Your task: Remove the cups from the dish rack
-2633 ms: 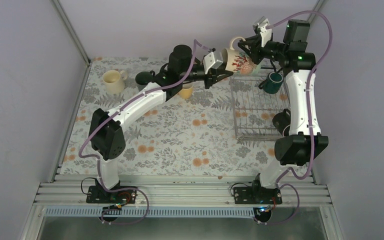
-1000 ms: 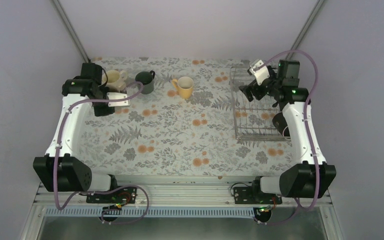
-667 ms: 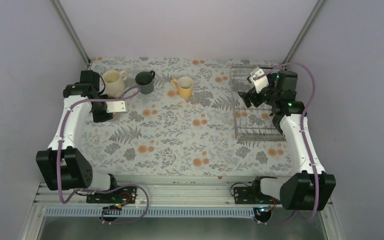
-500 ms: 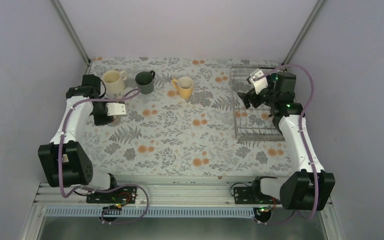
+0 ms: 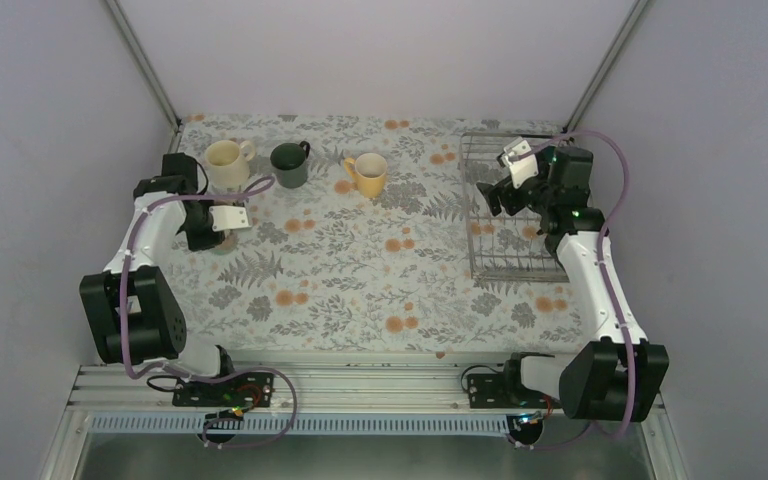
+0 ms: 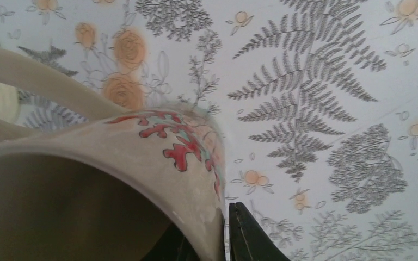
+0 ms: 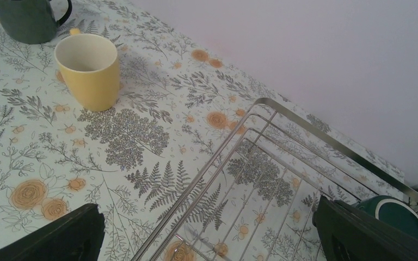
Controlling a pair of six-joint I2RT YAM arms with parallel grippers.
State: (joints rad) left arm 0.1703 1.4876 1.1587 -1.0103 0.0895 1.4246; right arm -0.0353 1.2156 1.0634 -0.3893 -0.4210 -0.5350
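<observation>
A cream cup with a red flower pattern [image 6: 158, 141] fills the left wrist view, close above the flowered table. My left gripper [image 6: 217, 228] straddles its rim wall, one finger inside and the outer finger [image 6: 247, 239] a little off the wall. From above, this gripper [image 5: 220, 226] sits at the table's left. A plain cream cup [image 5: 225, 163], a dark green cup [image 5: 288, 163] and a yellow cup [image 5: 368, 173] stand along the back. My right gripper [image 7: 212, 239] hangs open over the dish rack [image 7: 305, 128], where a teal cup [image 7: 400, 215] rests in the far corner.
The wire rack [image 5: 515, 225] lies at the table's right, near the right wall. The left wall's frame runs close to my left arm. The yellow cup [image 7: 90, 68] and the dark green cup [image 7: 27, 19] show left of the rack in the right wrist view.
My left arm has carried the patterned cup from the rack to the table's left and brought it down in front of the plain cream cup. The right gripper has sunk a little over the rack.
</observation>
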